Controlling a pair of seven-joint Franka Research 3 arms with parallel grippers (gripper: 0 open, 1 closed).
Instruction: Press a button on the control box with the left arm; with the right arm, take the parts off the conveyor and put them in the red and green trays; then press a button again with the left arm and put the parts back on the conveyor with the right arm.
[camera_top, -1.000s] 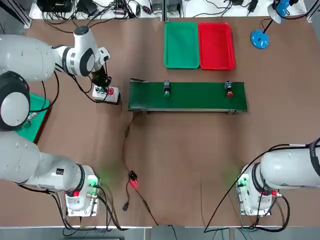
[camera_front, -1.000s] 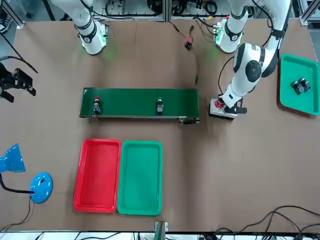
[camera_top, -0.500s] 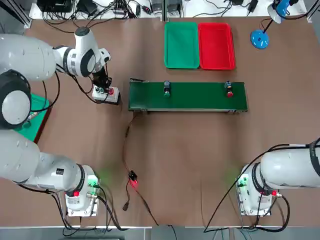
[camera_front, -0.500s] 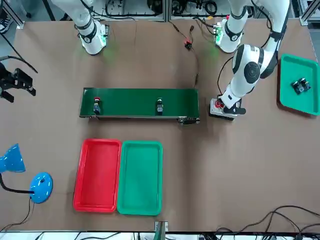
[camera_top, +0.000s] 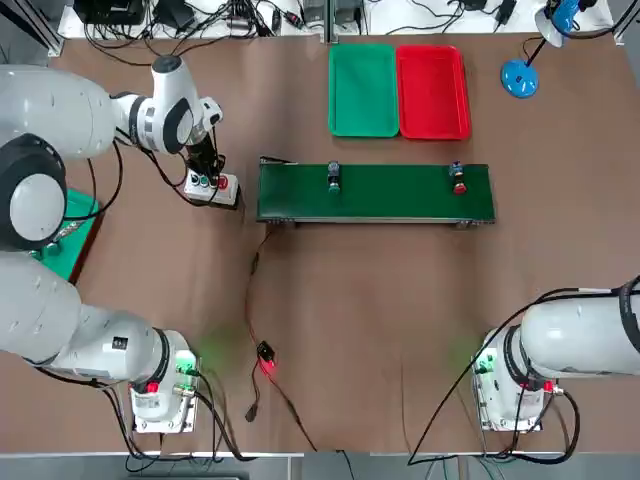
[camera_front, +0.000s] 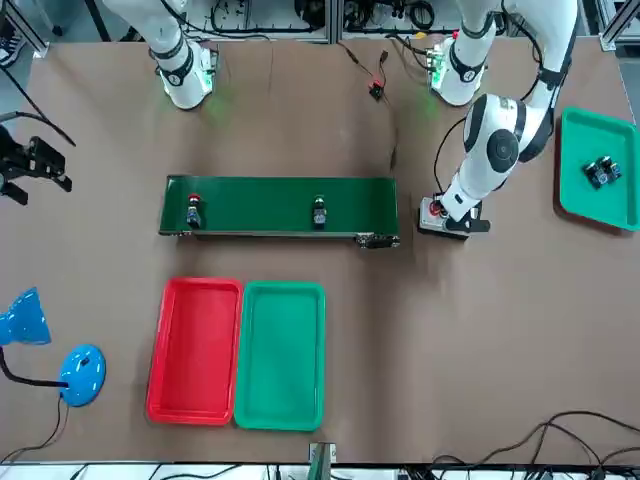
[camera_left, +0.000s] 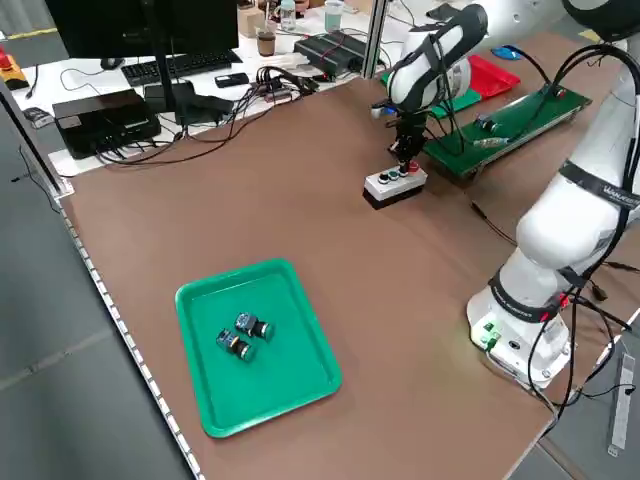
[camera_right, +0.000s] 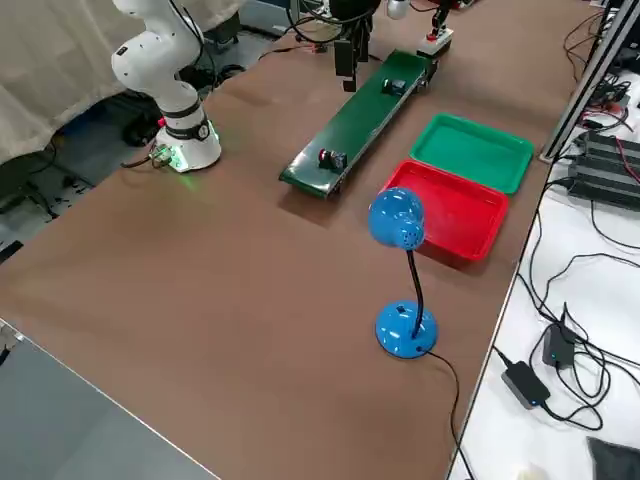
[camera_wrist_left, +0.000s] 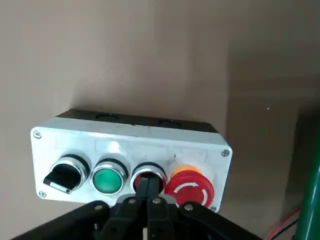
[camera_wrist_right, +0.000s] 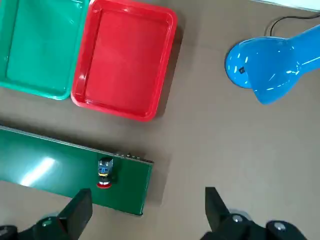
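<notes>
Left of the conveyor (camera_top: 375, 192), the left gripper (camera_wrist_left: 148, 192) has its black fingers pinched together, their tips at the red button (camera_wrist_left: 148, 175) of the control box (camera_top: 212, 187), a grey rectangular case. On the flat green conveyor lie two small parts: one green-capped (camera_top: 334, 179), one red-capped (camera_top: 458, 179). Beyond the conveyor sit the glossy green tray (camera_top: 363, 89) and red tray (camera_top: 432, 91). The right gripper (camera_wrist_right: 145, 212) hangs spread open above the conveyor's right end.

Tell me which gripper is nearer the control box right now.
Left. The left gripper is right over the control box, shut fingers at its red button. The right gripper hangs open far off, past the conveyor's other end.
</notes>
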